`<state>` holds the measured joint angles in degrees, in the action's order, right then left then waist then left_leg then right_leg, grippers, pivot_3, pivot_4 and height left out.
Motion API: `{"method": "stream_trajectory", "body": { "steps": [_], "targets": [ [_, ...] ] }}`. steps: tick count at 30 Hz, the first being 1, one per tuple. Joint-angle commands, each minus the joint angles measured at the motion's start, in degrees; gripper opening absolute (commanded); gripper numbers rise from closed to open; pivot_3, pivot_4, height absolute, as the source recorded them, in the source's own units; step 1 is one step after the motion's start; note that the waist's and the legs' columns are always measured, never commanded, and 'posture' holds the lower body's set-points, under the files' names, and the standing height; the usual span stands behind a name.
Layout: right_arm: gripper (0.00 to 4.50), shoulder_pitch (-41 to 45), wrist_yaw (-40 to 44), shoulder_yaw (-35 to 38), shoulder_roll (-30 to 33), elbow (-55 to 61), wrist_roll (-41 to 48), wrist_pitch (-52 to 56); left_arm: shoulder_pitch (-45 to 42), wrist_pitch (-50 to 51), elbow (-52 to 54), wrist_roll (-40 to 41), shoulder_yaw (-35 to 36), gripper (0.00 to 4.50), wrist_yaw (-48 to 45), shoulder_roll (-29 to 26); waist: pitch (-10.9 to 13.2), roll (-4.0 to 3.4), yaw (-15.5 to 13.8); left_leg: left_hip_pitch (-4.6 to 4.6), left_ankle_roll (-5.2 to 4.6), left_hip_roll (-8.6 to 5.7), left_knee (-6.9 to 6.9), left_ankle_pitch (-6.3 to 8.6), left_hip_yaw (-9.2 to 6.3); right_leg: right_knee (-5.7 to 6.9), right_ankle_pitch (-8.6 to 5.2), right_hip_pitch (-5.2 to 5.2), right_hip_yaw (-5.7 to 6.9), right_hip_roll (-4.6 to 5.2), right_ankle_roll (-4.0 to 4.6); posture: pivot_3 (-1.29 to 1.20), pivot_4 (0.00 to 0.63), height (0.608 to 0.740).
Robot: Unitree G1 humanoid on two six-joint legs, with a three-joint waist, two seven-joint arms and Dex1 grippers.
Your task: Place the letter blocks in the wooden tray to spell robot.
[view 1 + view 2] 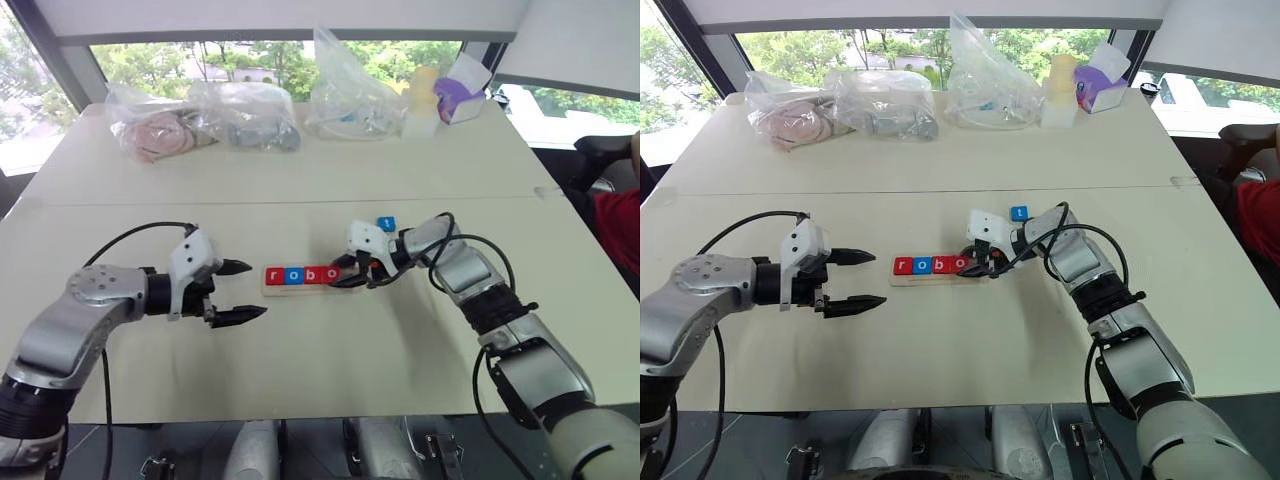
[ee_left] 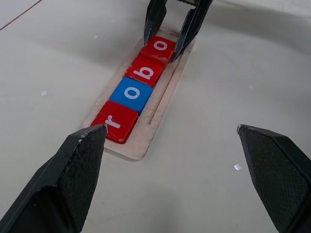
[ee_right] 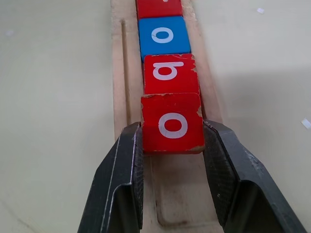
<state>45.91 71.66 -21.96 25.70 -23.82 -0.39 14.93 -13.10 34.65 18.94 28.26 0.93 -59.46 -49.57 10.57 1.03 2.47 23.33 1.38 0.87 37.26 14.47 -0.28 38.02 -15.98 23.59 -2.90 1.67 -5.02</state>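
Four letter blocks sit in the wooden tray (image 2: 146,141) at the middle of the counter (image 1: 330,370): red r (image 2: 115,121), blue o (image 2: 131,94), red b (image 2: 146,72), and a second red o (image 3: 171,124). My right claw (image 3: 171,160) is clamped on that last red o, at the tray's fourth spot. One blue t block (image 1: 387,224) lies on the counter just behind my right wrist. My left claw (image 1: 240,291) hovers spread wide and empty, near the tray's r end.
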Motion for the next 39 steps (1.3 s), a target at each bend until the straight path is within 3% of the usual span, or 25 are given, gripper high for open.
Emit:
{"method": "stream_trajectory", "body": {
  "steps": [1,10,16,24,33,39],
  "targets": [
    [1.15,0.9,-0.2,0.4,-0.5,-0.1,-0.2,-0.8,-0.2,0.1,1.7,0.7,1.1,4.5,0.4,0.0,0.0,0.0,0.0,0.0,0.0,0.0,0.0,0.0,0.0,0.0,0.0,0.0,0.0,0.0,0.0,0.0,0.15,0.735],
    [1.15,0.8,-1.0,1.0,-0.8,-0.8,-0.4,-1.4,-0.3,0.4,2.0,0.8,0.8,4.5,1.0,0.4,0.0,0.0,0.1,-0.02,0.0,0.0,0.01,0.0,0.0,0.01,0.0,-0.01,0.0,-0.01,0.0,0.0,0.15,0.735],
    [4.15,1.2,-1.8,2.3,-1.4,-0.1,0.6,-0.5,-0.4,0.1,1.9,0.3,0.4,4.5,1.0,0.4,0.0,0.0,0.1,-0.02,0.0,0.0,0.01,0.0,0.0,0.03,0.0,-0.01,0.0,0.0,0.0,0.0,0.15,0.735],
    [4.15,1.3,-3.7,7.4,0.5,3.2,3.5,1.4,-0.5,0.2,1.9,0.5,0.5,4.5,1.3,0.9,0.0,0.0,0.0,-0.02,0.0,0.0,0.01,0.0,0.0,0.03,0.0,-0.01,0.0,0.01,0.0,0.0,0.15,0.735],
    [4.15,-5.4,-2.9,5.4,2.0,13.0,2.8,0.9,-1.5,0.2,1.1,0.2,0.1,4.5,0.7,1.1,0.0,0.0,0.1,-0.02,0.0,0.0,0.01,0.0,0.0,0.03,0.0,-0.01,0.0,0.0,0.0,0.0,0.15,0.735],
    [4.15,-6.0,-5.4,4.3,2.0,11.4,0.5,-1.1,-1.6,0.0,0.9,0.0,0.0,4.5,0.6,1.1,0.0,0.0,0.0,-0.03,0.0,0.0,0.02,0.0,0.0,0.05,0.0,-0.01,0.0,-0.03,0.0,0.0,0.15,0.735]
  ]
}}
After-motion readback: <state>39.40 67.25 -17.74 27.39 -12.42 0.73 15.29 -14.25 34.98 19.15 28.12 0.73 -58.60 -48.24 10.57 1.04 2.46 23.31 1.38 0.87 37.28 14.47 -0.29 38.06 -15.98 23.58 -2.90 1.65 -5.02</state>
